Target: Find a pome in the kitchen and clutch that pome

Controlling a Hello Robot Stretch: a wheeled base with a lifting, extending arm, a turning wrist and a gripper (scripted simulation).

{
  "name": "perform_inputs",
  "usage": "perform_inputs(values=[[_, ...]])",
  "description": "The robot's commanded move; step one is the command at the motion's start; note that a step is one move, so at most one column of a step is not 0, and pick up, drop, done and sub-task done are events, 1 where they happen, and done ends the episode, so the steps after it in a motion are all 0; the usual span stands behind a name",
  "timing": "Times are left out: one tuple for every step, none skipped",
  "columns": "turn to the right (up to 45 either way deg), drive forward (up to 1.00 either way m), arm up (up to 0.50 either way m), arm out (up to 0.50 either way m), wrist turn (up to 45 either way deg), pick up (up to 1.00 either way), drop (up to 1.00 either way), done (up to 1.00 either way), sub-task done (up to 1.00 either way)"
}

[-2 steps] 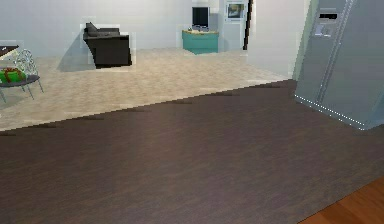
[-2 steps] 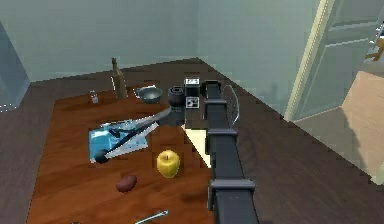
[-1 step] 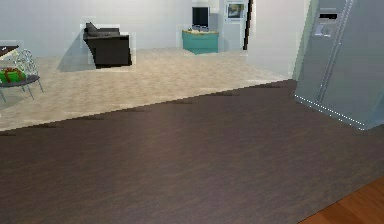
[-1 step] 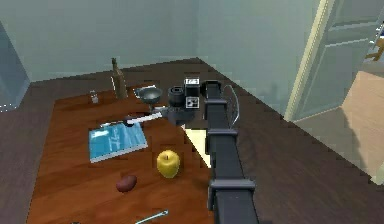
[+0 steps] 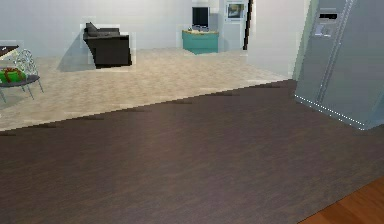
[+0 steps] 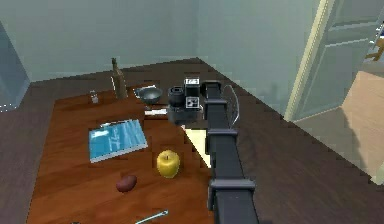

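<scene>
A brown wooden table [image 6: 60,150] stands on dark flooring between grey walls. The arm [image 6: 225,150] stretches straight out over the table's edge, with its gripper [image 6: 178,104] near a grey bowl [image 6: 149,93]. Whether it grasps anything cannot be told. The yellow apple [image 6: 168,163] sits on the table just beside the arm, near a blue book [image 6: 117,139] whose cover print is too small to read.
</scene>
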Motion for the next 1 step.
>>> perform_inputs(values=[[0.0, 0.00, -0.30, 0.00, 0.0, 0.00, 0.00, 0.00, 0.00]])
